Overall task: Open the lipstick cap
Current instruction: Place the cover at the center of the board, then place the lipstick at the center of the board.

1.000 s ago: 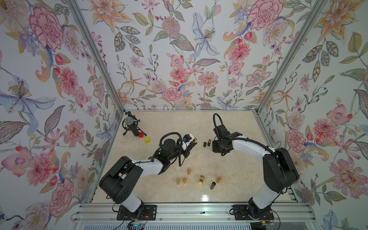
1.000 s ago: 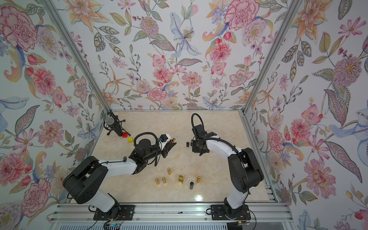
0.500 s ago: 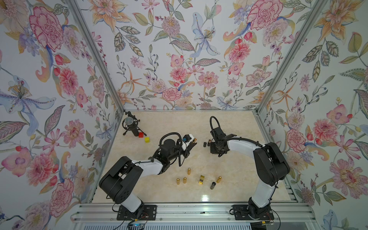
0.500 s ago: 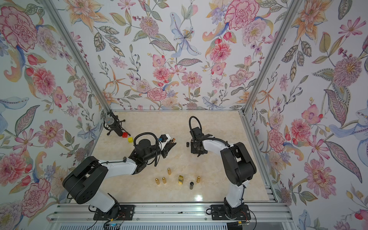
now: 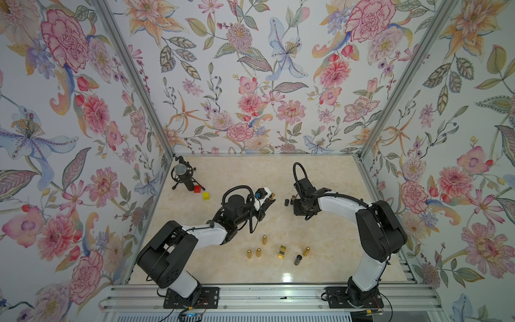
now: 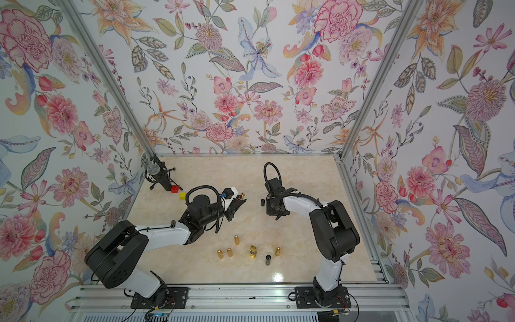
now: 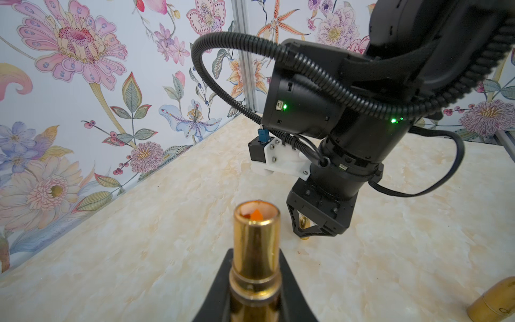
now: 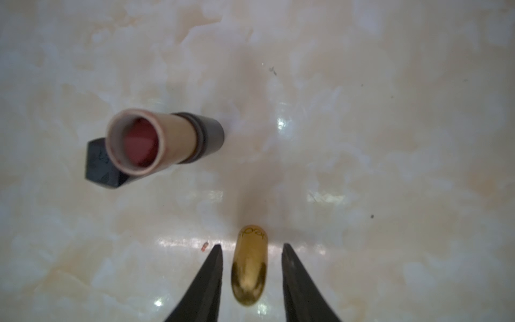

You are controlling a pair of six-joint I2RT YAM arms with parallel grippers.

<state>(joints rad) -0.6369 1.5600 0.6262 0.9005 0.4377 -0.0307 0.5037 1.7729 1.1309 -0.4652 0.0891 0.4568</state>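
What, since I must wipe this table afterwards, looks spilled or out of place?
A small reddish fleck lies on the marble tabletop beside the gold cap that the open right gripper straddles; possibly a lipstick crumb, too small to confirm.

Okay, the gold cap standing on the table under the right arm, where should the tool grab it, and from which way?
Take the gold cap by its straight side wall, below the rounded tip, coming straight down from above. It stands upright, dome up, and the right tool straddles it with open jaws.
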